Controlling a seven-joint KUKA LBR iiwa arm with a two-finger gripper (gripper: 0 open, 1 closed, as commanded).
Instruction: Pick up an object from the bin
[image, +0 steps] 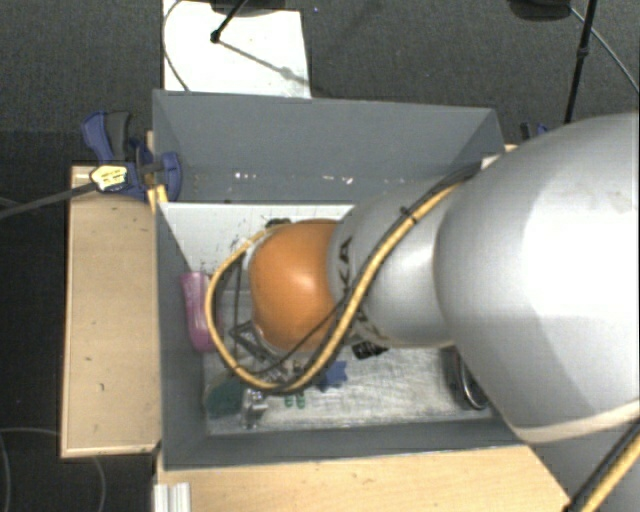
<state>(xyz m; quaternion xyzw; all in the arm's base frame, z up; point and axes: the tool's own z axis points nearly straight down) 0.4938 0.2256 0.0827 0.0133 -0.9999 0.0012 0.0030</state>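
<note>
Metal gripper (253, 404): low in the bin (300, 446), toward 7 o'clock; open or closed, cannot tell.
Nearest: dark green lump (222, 400), just beside it at 9 o'clock.
Next: blue piece (334, 375), at its 2 o'clock.
Farther: pink block (194, 311), at 11 o'clock.

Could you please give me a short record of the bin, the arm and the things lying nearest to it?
bin: grey metal, arm inside
arm: reaches in from the right
orange cover: on the wrist, over the bin's left half
pink thing: by the left wall, beside the cover
dark green thing: near-left corner
blue thing: near the front wall, under the arm
</note>
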